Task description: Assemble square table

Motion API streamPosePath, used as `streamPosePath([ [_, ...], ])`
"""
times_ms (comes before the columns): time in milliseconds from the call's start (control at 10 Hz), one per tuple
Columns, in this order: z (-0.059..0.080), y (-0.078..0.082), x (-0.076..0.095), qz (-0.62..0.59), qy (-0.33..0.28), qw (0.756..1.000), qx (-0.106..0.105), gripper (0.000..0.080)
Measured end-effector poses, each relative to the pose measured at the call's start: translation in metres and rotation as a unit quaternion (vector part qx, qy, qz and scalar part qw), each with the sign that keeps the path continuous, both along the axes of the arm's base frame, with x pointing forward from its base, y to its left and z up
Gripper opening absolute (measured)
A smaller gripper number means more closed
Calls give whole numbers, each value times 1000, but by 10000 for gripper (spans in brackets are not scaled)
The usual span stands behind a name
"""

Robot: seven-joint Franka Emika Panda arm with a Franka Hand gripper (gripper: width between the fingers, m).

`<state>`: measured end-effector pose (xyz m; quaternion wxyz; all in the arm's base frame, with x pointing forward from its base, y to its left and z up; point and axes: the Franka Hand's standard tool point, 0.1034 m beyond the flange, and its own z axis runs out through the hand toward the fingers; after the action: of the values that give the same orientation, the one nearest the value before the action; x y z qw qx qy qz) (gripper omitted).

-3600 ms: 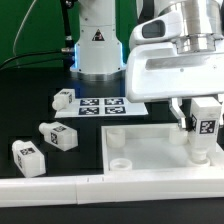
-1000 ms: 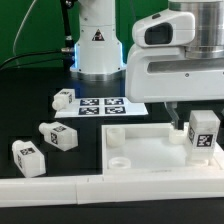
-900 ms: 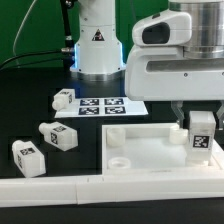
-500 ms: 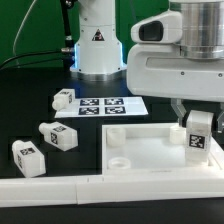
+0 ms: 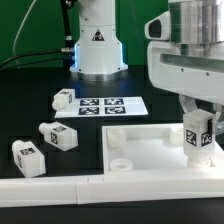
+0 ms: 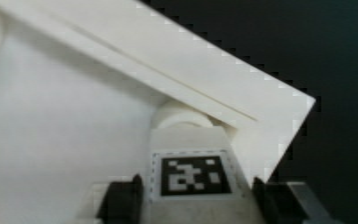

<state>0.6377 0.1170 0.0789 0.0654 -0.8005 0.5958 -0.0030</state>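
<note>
White tabletop (image 5: 150,150) lies rim-up on black counter (image 5: 30,110), just behind long rail (image 5: 60,186). Tool (image 5: 197,128) pinches tagged leg (image 5: 198,140); wrist view shows fingers (image 6: 123,198) pressed on leg's two sides. Leg upright, lower end inside tabletop at corner toward exterior view's right, close under rim. First loose leg (image 5: 63,99) lies just beside marker board (image 5: 102,104); second loose leg (image 5: 58,136) and third loose leg (image 5: 28,154) lie nearer rail.
</note>
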Motion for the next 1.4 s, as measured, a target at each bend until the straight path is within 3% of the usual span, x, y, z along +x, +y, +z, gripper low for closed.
streamPosePath([
  [100,-1,1,1,-76,2,997,25,284],
  [200,-1,0,0,-92,1,995,36,284],
  [300,-1,1,0,-90,2,995,36,343],
  [400,-2,2,-1,-60,0,998,30,343],
  [600,-2,2,-1,136,-23,990,0,610],
  [800,-2,3,-2,270,-31,962,-23,637],
  [1100,-2,-1,-1,370,-41,928,-37,649],
  [1300,5,-8,11,537,-67,837,-80,649],
  [1400,4,-8,11,521,-68,847,-78,649],
])
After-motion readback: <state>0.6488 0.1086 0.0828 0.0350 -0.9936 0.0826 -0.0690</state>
